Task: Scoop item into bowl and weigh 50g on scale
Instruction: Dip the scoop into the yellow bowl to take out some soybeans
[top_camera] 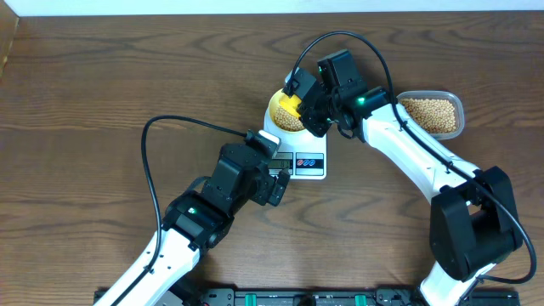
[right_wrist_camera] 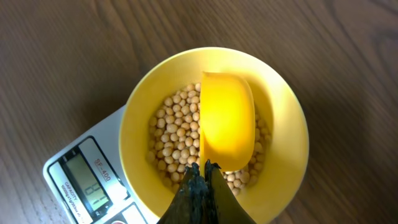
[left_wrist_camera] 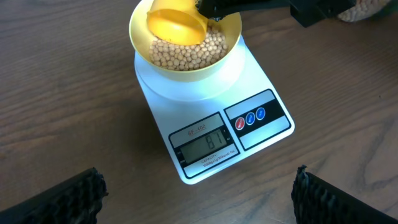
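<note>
Right gripper (right_wrist_camera: 202, 177): clamped on spoon (right_wrist_camera: 227, 118) handle | spoon: head over beans (right_wrist_camera: 174, 134) in bowl (right_wrist_camera: 283, 106), long axis straight ahead of the fingers | bowl: atop scale (left_wrist_camera: 186, 106) | left gripper (top_camera: 279, 185): spread, empty, near scale front | tub (top_camera: 431, 115): beside right arm

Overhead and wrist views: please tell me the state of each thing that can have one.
scale, switched on, display reads what looks like 81
bowl, upright on the scale, partly filled with beans
spoon, tipped over the bowl, looks empty
tub, open, holding beans
left gripper, open, empty, near the scale's front
right gripper, shut on the spoon's handle
</note>
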Tool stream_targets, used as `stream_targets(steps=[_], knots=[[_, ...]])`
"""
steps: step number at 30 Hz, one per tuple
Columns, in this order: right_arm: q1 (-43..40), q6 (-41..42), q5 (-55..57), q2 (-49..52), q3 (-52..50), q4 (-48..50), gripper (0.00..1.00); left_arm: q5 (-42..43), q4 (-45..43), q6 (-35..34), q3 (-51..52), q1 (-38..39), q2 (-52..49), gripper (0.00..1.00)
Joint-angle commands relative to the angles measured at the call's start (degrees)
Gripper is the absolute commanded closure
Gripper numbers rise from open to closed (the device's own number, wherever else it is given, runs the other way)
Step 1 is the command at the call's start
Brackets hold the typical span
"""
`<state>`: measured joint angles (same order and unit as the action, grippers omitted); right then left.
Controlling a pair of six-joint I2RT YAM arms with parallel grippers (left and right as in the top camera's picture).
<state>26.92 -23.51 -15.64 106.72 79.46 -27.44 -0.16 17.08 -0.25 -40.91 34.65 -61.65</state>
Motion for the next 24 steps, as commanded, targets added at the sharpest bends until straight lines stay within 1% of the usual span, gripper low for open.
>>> stream_targets(steps=[1,12,20,24], knots=[[1.16,-0.68,-2.8,0.66,1.01,-0.02,0.99,-0.5,-0.04,-0.9,-0.11,-0.24,-0.09,0.02],[1.25,-0.26,-4.98,0.66,1.01,-0.63,0.99,-0.5,-0.04,-0.9,-0.11,-0.24,-0.09,0.02],[0.79,1.57,-5.92,0.66,1.01,-0.66,0.99,-0.5,-0.04,-0.9,-0.11,-0.24,-0.09,0.02],[-0.44,4.07,-5.92,0.66,1.05,-0.66,0.99,-0.5,-0.04,-0.9,-0.11,-0.24,-0.09,0.02]])
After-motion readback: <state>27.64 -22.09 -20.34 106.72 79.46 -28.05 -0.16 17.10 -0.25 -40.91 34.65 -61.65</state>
